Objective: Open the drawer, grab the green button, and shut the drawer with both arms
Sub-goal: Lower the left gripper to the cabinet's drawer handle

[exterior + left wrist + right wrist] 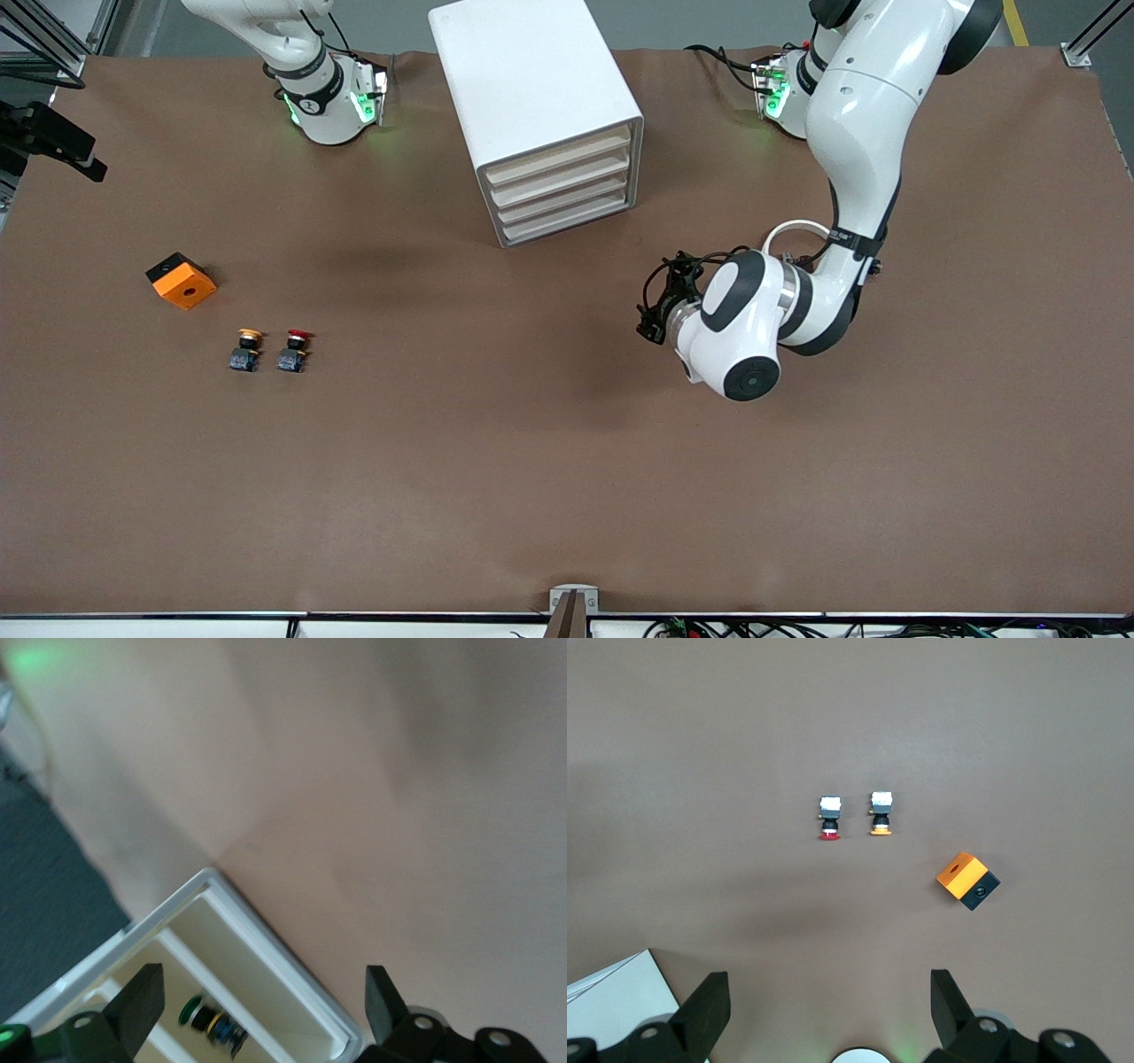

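**Both claws wide open and empty; the green button sits inside the white cabinet.**

On the brown table (pixel 567 496), the left arm (pixel 859 115) bends low. It holds the left claw (pixel 657 306) over bare table beside the cabinet (pixel 532 80), toward the left arm's end, with fingers (pixel 142 1001) spread wide and gripping nothing. The right arm (pixel 310 80) waits by its base, and the right claw (pixel 831 1014) is equally wide and empty. In the front view the four stacked drawers (pixel 563 190) look pushed in. The left wrist view shows the green-capped button (pixel 211 1020) in a white compartment, probably one drawer's tray, but the blur hides which one. Toward the right arm's end lie an orange block (pixel 182 281), then a yellow-capped button (pixel 246 349) just beside a red-capped button (pixel 295 349).
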Motion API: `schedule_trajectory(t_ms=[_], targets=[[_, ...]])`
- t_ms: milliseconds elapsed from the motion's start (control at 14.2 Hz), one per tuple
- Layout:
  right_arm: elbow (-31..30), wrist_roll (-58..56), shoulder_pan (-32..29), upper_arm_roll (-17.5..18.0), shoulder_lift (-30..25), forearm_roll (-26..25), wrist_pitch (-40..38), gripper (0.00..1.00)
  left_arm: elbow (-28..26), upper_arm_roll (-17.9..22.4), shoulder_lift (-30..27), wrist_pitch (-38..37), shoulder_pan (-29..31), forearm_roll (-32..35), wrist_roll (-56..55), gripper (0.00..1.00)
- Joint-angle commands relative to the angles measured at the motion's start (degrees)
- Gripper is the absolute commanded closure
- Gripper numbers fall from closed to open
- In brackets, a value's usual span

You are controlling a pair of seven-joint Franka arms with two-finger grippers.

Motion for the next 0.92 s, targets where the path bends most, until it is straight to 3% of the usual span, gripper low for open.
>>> schedule_trajectory(t_ms=[0,353,847], targets=[[-0.87,0.79,-0.23,0.19,-1.11,0.55,0.03,0.00,2.45,-0.17,3.53,-5.19,0.15,-4.37,-7.76,0.00],[-0.87,0.70,-0.23,0.19,-1.11,0.46,-0.06,0.00,2.36,-0.08,8.99,-11.95,0.86,-14.30,-18.95,0.00],[-0.87,0.70,-0.23,0.28,-1.11,0.37,-0.14,0.00,1.93,-0.08,13.04,-14.60,0.33,-21.79,-29.14,0.00]])
